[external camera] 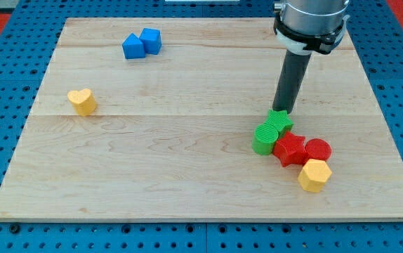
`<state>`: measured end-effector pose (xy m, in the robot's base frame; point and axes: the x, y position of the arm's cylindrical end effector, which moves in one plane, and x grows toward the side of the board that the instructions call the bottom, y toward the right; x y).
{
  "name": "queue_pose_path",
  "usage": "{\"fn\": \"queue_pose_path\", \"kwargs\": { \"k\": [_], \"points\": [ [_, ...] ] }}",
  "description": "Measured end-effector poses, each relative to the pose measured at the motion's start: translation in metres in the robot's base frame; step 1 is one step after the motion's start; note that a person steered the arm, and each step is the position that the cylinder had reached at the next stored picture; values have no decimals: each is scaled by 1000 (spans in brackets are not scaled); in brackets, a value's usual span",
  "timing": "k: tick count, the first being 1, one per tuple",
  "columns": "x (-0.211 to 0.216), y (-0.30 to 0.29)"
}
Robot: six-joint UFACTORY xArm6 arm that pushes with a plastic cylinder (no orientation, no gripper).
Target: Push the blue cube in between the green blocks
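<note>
Tip (283, 110) sits just behind green star (281, 121), which touches green cylinder (264, 138); blue cube (151, 40) far left at counter (187, 176) back. No hand, nothing grasped.

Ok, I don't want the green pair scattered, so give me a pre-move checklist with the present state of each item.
1. My tip clear of the green blocks: not ok, it sits at the green star.
2. Gap between the green star and green cylinder: not ok, they touch.
3. Tip near the blue blocks: not ok, they lie far toward the view's left.
4. Which blue block is the cube: the right one.
5. Path from blue to green free: ok.
</note>
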<state>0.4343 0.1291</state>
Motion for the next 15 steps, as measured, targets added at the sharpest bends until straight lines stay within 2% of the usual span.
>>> {"fn": "queue_pose_path", "kwargs": {
  "k": [1, 2, 3, 4, 8, 10, 11, 12, 13, 15],
  "points": [
    [17, 0],
    [-4, 9],
    [-67, 4],
    [-140, -46],
    [-170, -61],
    [-223, -125],
    [-225, -200],
    [-204, -243],
    [-151, -228],
    [-91, -166]
  ]
}}
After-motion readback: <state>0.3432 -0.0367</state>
